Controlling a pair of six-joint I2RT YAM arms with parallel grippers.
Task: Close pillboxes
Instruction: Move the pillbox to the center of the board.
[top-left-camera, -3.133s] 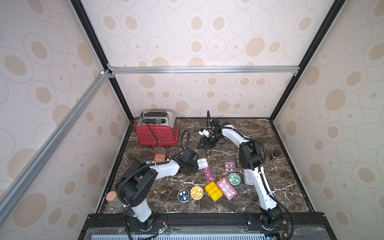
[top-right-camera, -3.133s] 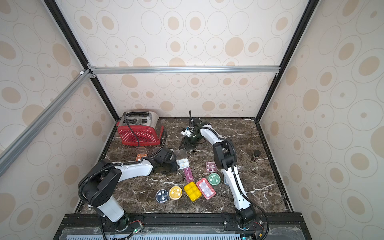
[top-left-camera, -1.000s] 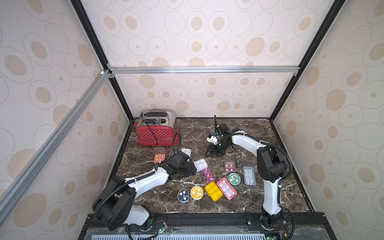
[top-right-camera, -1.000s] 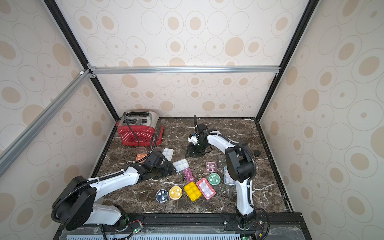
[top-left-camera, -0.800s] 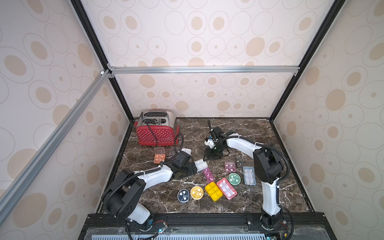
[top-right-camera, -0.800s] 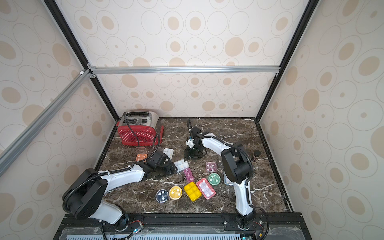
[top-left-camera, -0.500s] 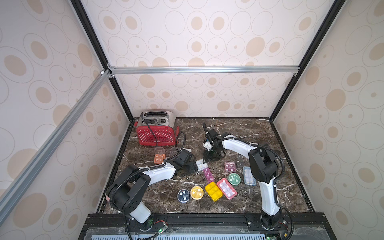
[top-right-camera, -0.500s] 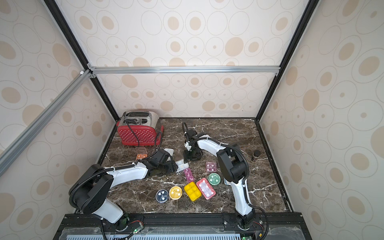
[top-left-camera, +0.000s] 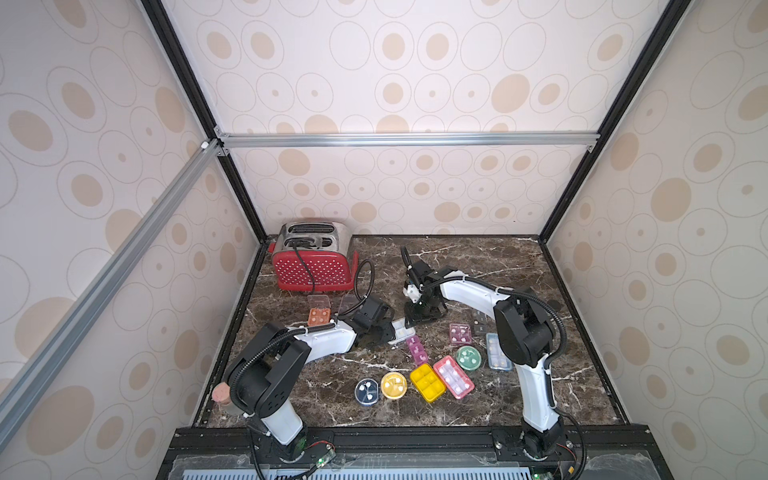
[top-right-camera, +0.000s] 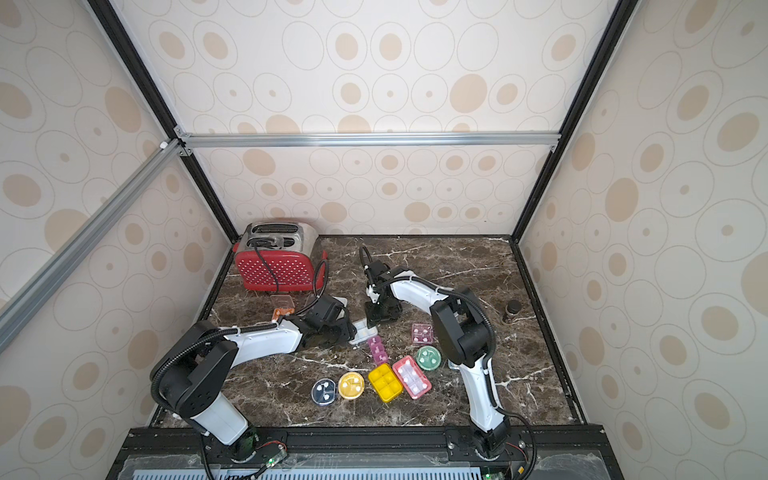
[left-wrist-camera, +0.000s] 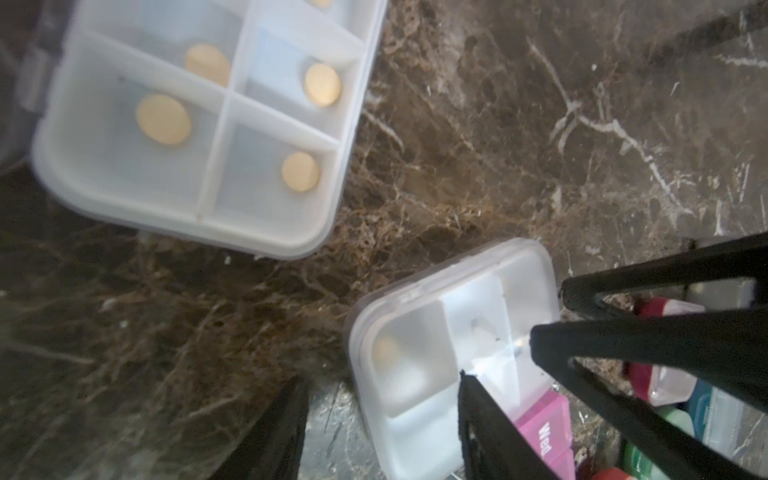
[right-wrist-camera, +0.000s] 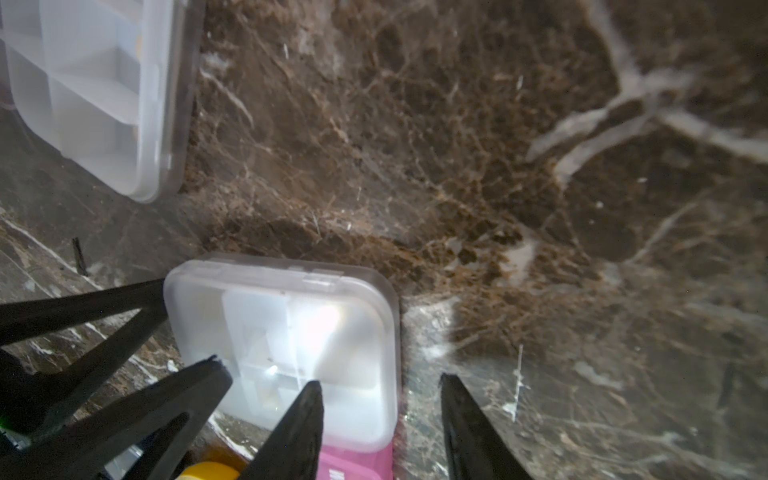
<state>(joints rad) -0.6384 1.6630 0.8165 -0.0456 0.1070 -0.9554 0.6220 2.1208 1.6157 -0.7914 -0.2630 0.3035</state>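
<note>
Both spread apart, left claw (left-wrist-camera: 381, 376) and right claw (right-wrist-camera: 379, 379) each straddle one edge of the white pillbox (left-wrist-camera: 419, 332).

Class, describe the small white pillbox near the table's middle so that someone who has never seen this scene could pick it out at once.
Start at the red dotted toaster in a back corner and move toward the middle of the table. At the far end of the long pink pillbox lies the white pillbox: small, square and milky, unlike its brightly coloured neighbours.
</note>
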